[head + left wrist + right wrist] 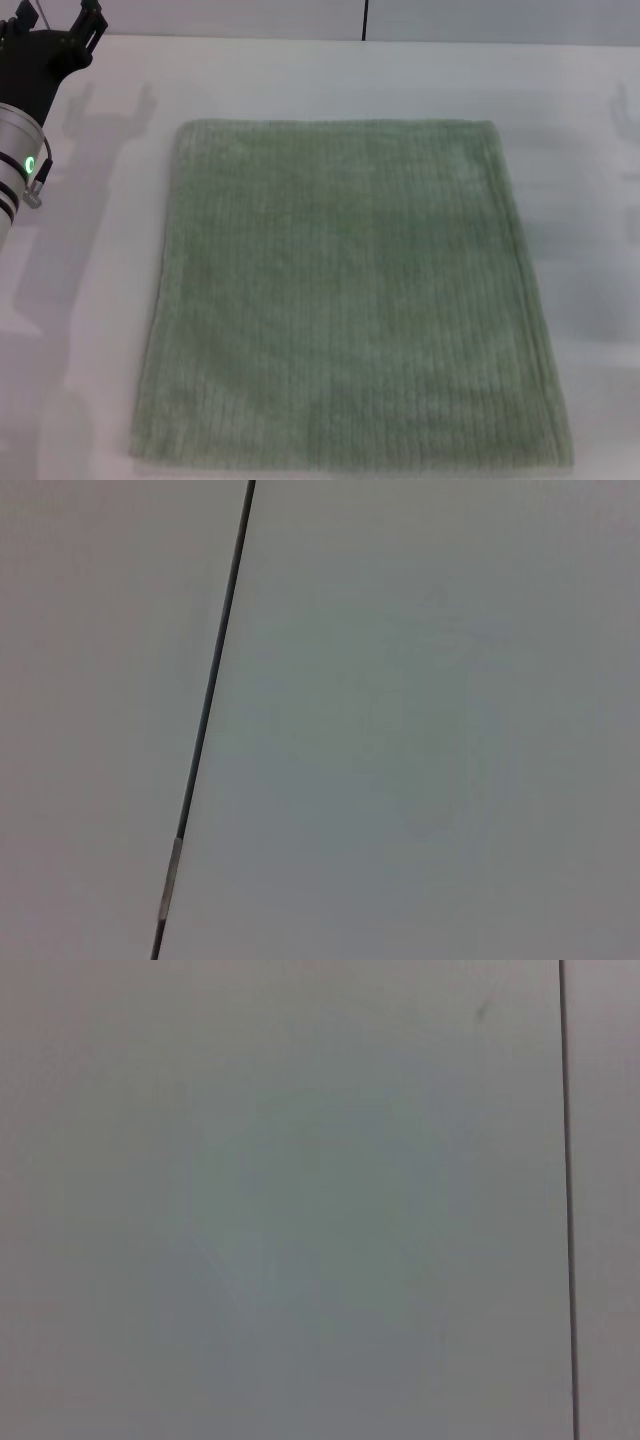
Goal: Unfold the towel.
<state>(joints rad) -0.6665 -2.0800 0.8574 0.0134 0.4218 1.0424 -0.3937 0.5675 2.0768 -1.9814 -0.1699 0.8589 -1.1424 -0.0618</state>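
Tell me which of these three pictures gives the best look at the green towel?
The head view. There the towel lies spread flat on the white table, all four hemmed edges visible, with the left gripper raised at the table's far left corner. The two wrist views show none of the towel, only plain pale surface crossed by a dark seam.

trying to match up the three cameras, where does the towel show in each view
Head view: the towel lies flat across the middle of the white table, with the left gripper raised off its far-left corner.
Left wrist view: not in it; only a pale surface with a dark seam.
Right wrist view: not in it; the same kind of pale surface and seam.
Shared landmark: a dark seam, possibly the same one.
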